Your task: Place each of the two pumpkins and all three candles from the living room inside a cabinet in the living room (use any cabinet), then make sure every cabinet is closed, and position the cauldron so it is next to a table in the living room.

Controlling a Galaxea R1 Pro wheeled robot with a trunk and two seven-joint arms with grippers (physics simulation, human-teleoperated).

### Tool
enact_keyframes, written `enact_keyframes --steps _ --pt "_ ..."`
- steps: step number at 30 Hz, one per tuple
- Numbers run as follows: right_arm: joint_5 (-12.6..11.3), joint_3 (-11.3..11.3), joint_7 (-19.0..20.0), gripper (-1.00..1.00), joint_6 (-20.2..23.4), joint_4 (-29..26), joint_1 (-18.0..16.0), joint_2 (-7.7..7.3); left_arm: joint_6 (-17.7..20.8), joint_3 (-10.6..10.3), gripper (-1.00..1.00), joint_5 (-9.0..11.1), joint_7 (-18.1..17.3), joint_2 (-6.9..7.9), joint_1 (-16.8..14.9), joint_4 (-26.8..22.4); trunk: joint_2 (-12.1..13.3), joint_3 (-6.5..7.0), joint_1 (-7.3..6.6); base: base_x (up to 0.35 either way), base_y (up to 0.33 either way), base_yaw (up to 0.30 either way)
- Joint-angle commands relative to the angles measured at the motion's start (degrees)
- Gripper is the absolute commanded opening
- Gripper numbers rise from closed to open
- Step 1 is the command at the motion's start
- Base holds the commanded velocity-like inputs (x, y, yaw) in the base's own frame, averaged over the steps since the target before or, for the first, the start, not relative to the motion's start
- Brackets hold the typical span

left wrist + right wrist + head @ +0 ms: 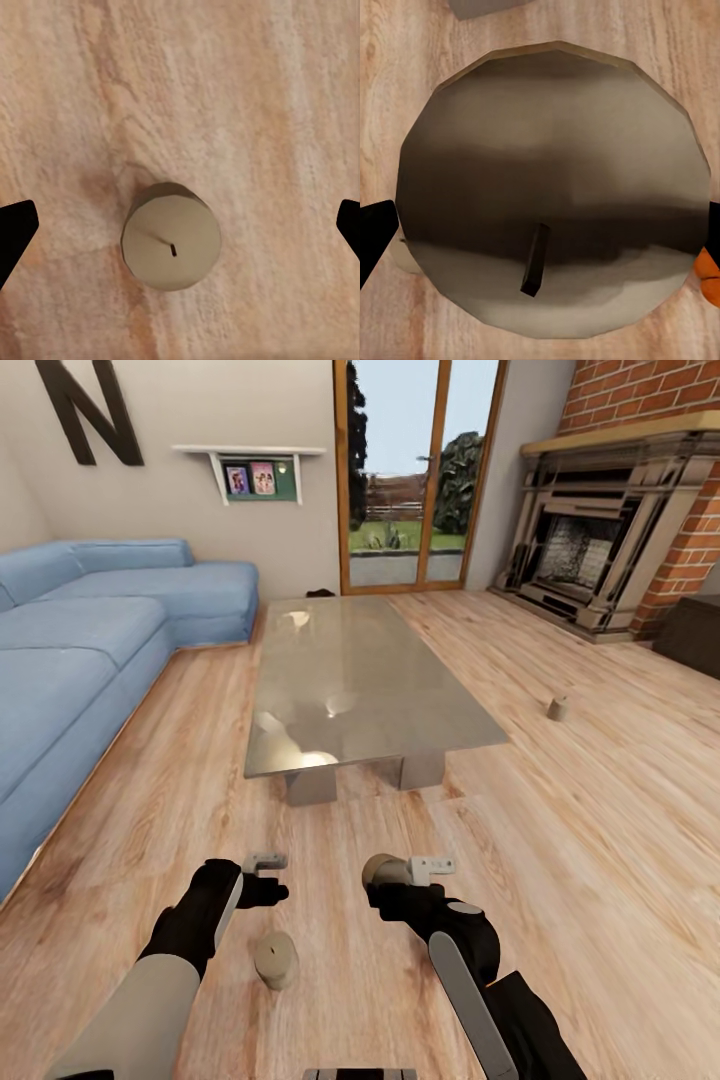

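Observation:
My right gripper (405, 875) is shut on a beige candle (381, 870), held above the plank floor; its flat top and wick (534, 259) loom large in the right wrist view. An orange sliver, seemingly a pumpkin (706, 274), peeks from behind it. My left gripper (268, 877) is open and hangs over a second candle (171, 237) standing upright on the floor (275, 960). A third candle (558, 708) stands on the floor right of the glass table (350, 690). A small black shape, the cauldron (320, 593), sits beyond the table by the glass door.
A blue corner sofa (90, 650) runs along the left. A brick fireplace (590, 540) fills the far right, with a dark-brown cabinet (692, 635) at the right edge. Open plank floor lies between me and the table.

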Motion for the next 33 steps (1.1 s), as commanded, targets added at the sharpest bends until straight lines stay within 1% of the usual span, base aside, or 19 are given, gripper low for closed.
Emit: enact_keyframes --steps 1,29,30,33 --pt "-0.6 0.1 -0.6 -1.00 0.1 -0.1 0.0 0.00 0.2 0.3 1.00 -0.6 -0.5 -0.07 0.0 -0.1 0.0 -0.28 0.01 0.000 0.000 0.000" --pt "-0.7 0.1 -0.6 -1.00 0.1 -0.1 0.0 0.04 -2.9 0.3 1.00 -0.5 -0.5 -0.02 0.0 -0.1 -0.4 -6.48 0.73 0.000 0.000 0.000" --pt "-1.0 -0.2 -0.3 -1.00 -0.2 -0.2 0.1 -0.29 -3.3 0.3 1.00 -0.3 -0.8 0.22 0.0 -0.4 -0.4 -6.47 0.74 0.000 0.000 0.000" --pt "-1.0 -0.7 0.7 -1.00 -0.3 -0.2 0.0 -0.15 -3.9 0.3 1.00 -0.3 -0.6 0.29 -0.1 -0.5 -0.4 -6.47 0.74 0.000 0.000 0.000"
